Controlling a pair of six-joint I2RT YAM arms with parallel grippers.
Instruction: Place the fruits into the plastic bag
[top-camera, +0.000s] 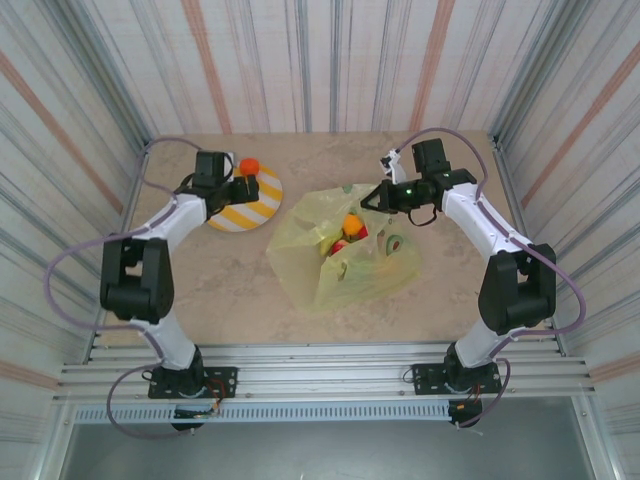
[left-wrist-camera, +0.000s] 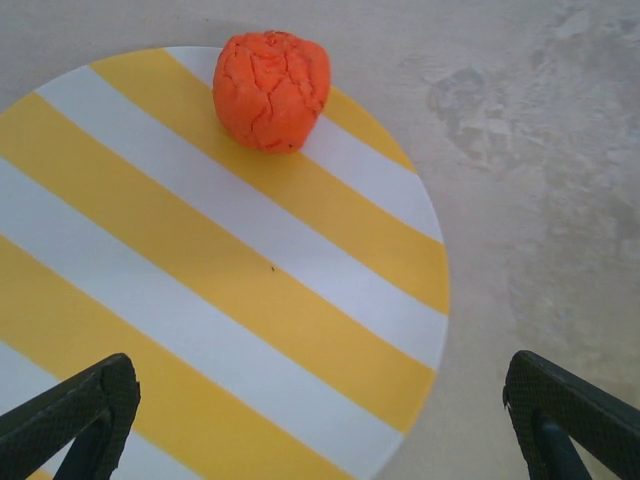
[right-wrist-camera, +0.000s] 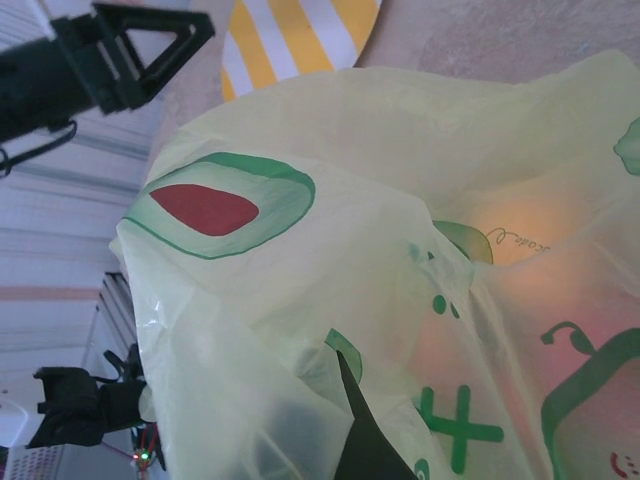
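A round orange fruit (left-wrist-camera: 272, 90) sits on the far edge of the striped plate (left-wrist-camera: 250, 300); from above the fruit (top-camera: 248, 165) is just beyond my left gripper (top-camera: 240, 186). That gripper (left-wrist-camera: 320, 440) hovers open over the plate, its fingers (left-wrist-camera: 70, 420) wide apart and nothing between them. The yellow-green plastic bag (top-camera: 345, 255) lies mid-table with an orange fruit (top-camera: 351, 222) and a red one (top-camera: 340, 246) showing in its mouth. My right gripper (top-camera: 372, 197) is shut on the bag's upper edge. Up close, the bag (right-wrist-camera: 380, 250) drapes over one dark finger (right-wrist-camera: 365, 440).
The striped plate (top-camera: 245, 202) lies left of the bag, close to it. Striped walls box the table in on three sides. In the right wrist view the left gripper (right-wrist-camera: 110, 60) and the plate (right-wrist-camera: 300, 30) show beyond the bag.
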